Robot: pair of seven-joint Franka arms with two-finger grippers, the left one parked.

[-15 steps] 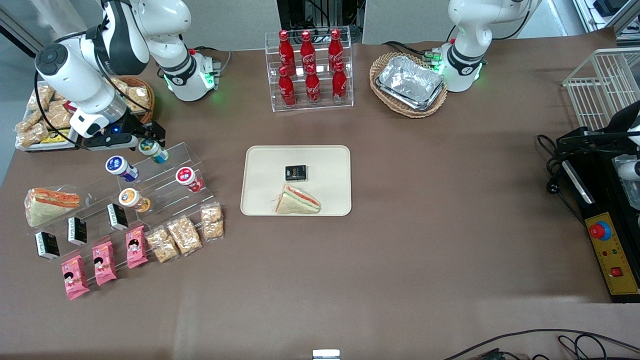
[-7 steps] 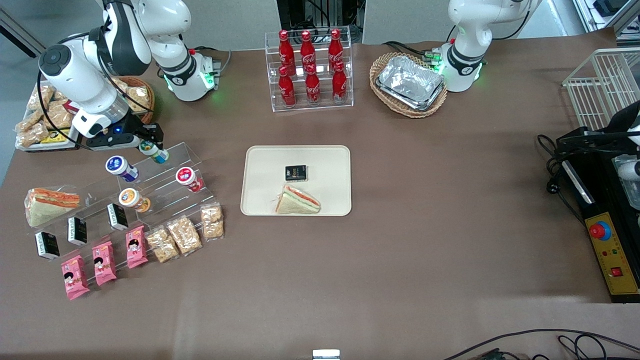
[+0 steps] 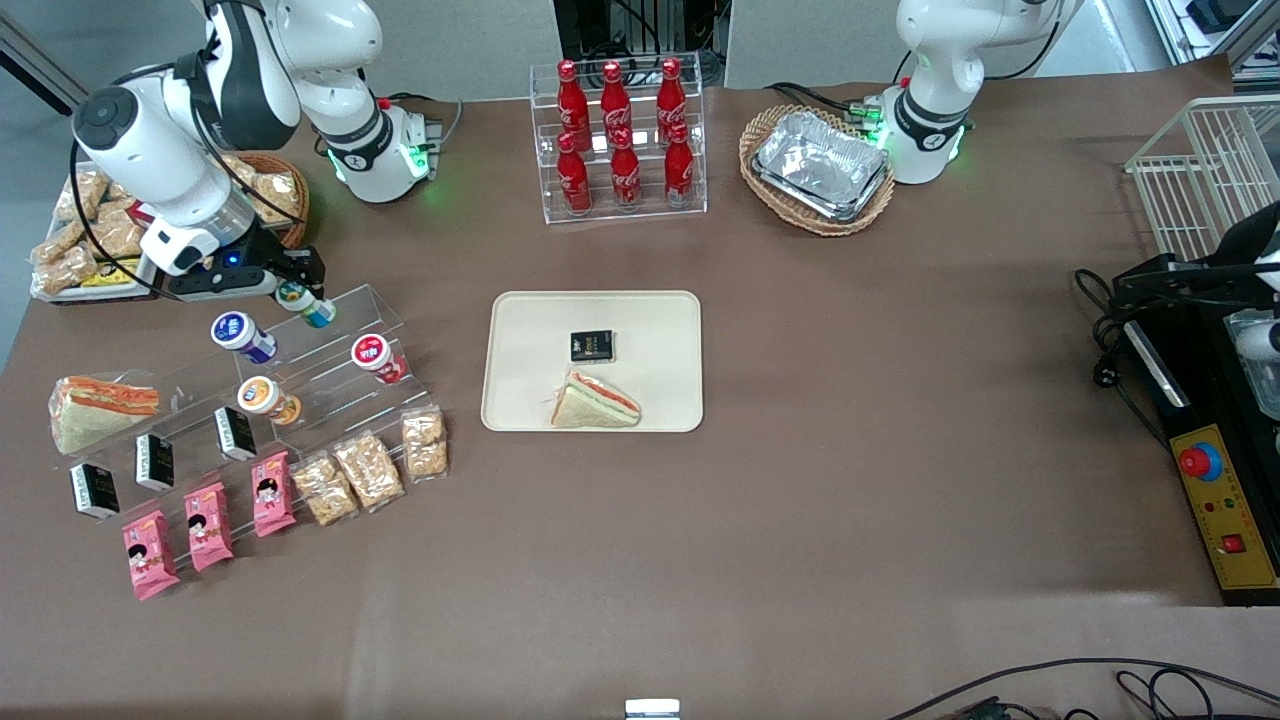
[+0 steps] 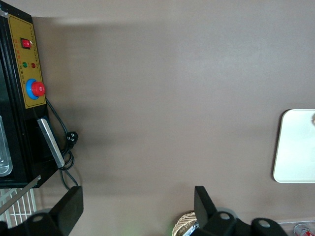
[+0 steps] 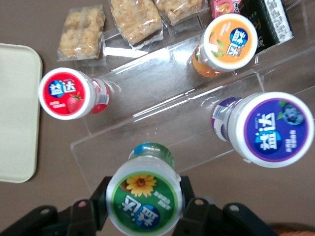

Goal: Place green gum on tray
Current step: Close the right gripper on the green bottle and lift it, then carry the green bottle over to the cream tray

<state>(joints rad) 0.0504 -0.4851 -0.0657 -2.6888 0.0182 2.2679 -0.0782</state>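
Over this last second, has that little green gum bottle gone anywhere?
No. The green gum is still beside the blue-lidded bottle, which stayed put on its clear stand. The gripper grips it, and it isn't on the tray yet.

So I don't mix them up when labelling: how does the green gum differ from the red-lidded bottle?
The green gum has a green sunflower label and teal body; the red-lidded bottle shows a strawberry and red body. The gripper has a finger on each side of the green gum; the red-lidded bottle stands free, nearer the tray. Both are small, round-lidded bottles.
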